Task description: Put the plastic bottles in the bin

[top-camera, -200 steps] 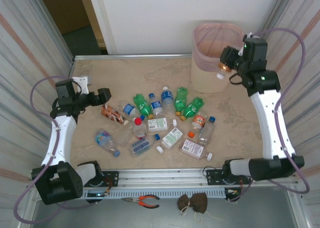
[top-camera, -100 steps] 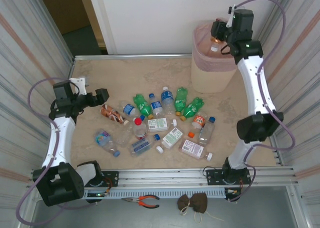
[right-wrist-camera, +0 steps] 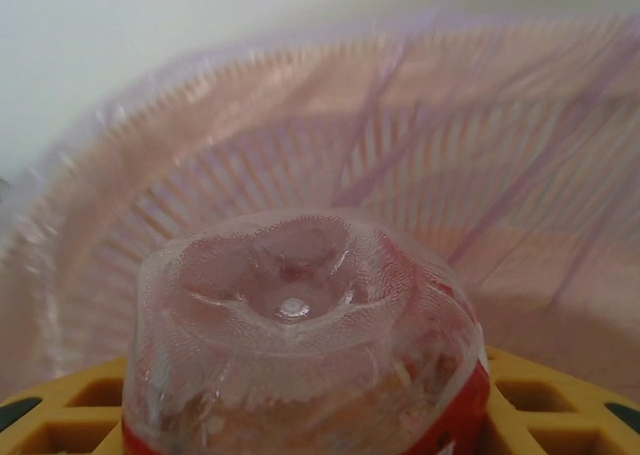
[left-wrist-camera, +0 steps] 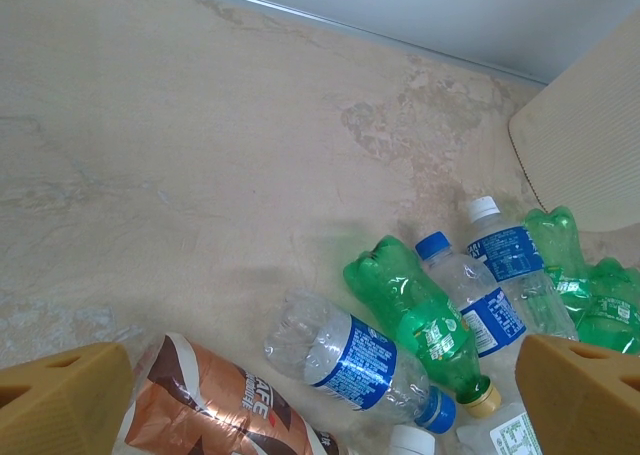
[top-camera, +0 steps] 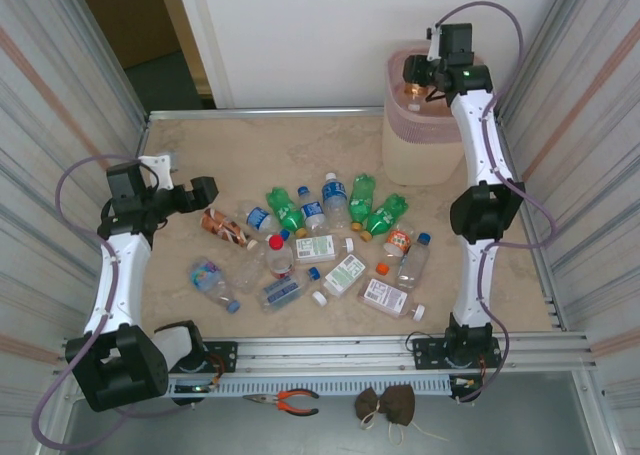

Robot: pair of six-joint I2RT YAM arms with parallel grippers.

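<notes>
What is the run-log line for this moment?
right gripper: holds clear red-labelled plastic bottle over tall beige pink-lined bin | left gripper: open, near lying bottles

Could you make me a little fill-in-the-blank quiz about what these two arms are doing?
The right end effector grips a clear ____ over the bin.
The left end effector hangs over the table with its jaws ____.
The bin's liner bag is ____.
Missing words: bottle; open; pink.

Right arm [top-camera: 477, 145] high, left fingers [left-wrist-camera: 60, 393] apart.
</notes>
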